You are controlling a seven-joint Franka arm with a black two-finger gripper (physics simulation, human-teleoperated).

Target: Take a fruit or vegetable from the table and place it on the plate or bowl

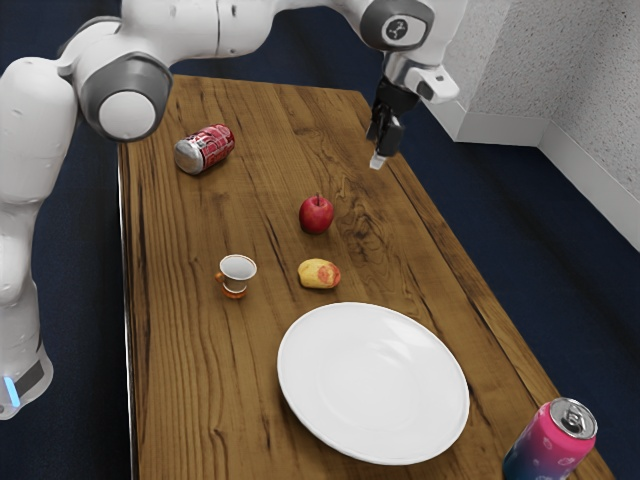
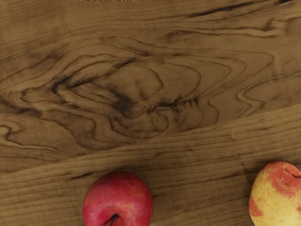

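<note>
A red apple point(image 1: 316, 213) stands upright near the middle of the wooden table point(image 1: 200, 400). A yellow-red fruit point(image 1: 319, 273) lies just in front of it. The large white plate point(image 1: 373, 381) rests nearer the front, apart from both fruits. My gripper point(image 1: 378, 158) hangs above the table's far right part, behind and to the exterior view's right of the apple, holding nothing. In the wrist view the apple point(image 2: 117, 200) and the yellow-red fruit point(image 2: 276, 195) sit on bare wood below my hand.
A red soda can point(image 1: 204, 148) lies on its side at the back left. A small orange-and-white cup point(image 1: 236, 275) stands left of the yellow-red fruit. A pink and blue can point(image 1: 552, 440) stands at the front right corner. The table's right edge runs close under my hand.
</note>
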